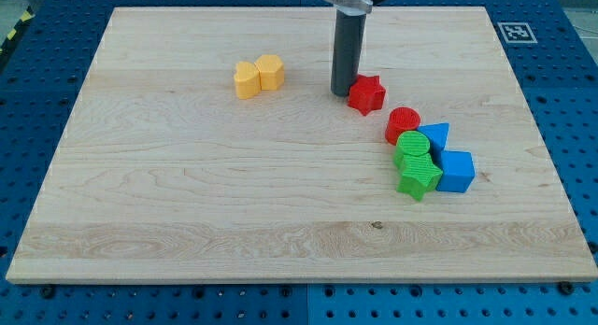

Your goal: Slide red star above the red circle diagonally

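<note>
The red star (367, 93) lies on the wooden board, up and to the left of the red circle (403, 122), with a small gap between them. My tip (343, 91) stands on the board right at the star's left side, touching or nearly touching it. The rod rises straight up to the view's top.
Below the red circle sits a tight cluster: a green circle (412, 149), a green star (418, 180), a blue triangle (435, 136) and a blue cube (455, 171). Two yellow blocks (258, 77) touch each other at the upper left. The board's right edge (537, 148) is near the cluster.
</note>
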`<state>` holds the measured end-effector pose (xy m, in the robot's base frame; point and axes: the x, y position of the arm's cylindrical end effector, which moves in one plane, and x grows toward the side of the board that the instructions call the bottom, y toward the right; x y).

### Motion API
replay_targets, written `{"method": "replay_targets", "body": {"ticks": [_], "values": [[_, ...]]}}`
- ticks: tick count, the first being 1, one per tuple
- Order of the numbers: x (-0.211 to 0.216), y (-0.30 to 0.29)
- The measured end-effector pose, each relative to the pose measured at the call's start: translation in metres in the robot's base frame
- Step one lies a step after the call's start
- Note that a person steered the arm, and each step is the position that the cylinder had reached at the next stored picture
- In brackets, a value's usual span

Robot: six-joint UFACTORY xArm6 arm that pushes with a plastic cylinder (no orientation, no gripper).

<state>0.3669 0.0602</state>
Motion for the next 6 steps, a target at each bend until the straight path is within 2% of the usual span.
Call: {"method": "replay_targets", "body": {"ticks": [1,2,3,5,6], "values": [[0.002,0.016],[0.005,-0.014],[0.017,-0.007],[0.02,0.048],[0.005,0.052]]}}
